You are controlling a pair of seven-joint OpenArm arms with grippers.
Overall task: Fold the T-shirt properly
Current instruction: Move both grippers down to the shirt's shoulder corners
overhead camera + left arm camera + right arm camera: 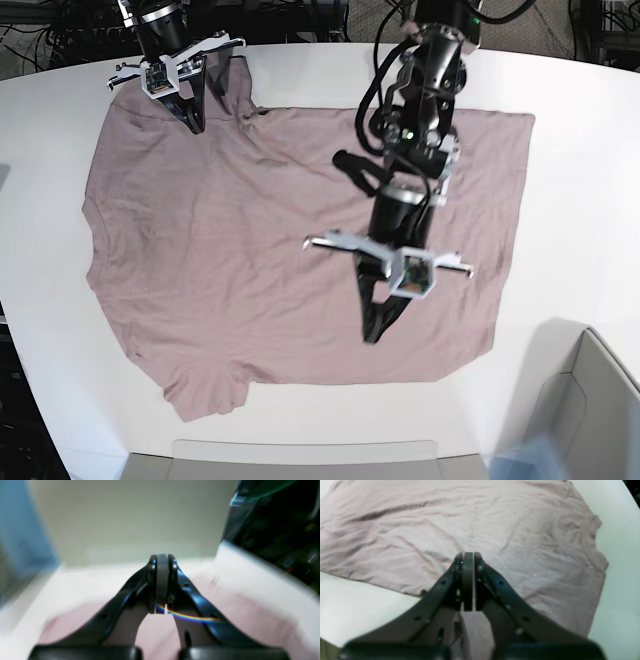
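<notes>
The mauve-pink T-shirt (230,250) lies spread flat on the white table (580,150), with its collar toward the left edge of the base view and its hem to the right. My left gripper (372,335) hangs above the shirt's lower middle, shut with nothing between its pads; its blurred wrist view shows the left gripper (162,557) over pink T-shirt cloth (250,620). My right gripper (195,125) is at the far sleeve. In its wrist view the right gripper (468,555) has its pads together over the wrinkled T-shirt (420,530), and no cloth shows between them.
A grey bin (590,400) stands at the near right corner and a pale tray edge (280,455) runs along the front. Cables and dark equipment (300,20) crowd the back edge. A blue blur (520,462) shows beside the bin.
</notes>
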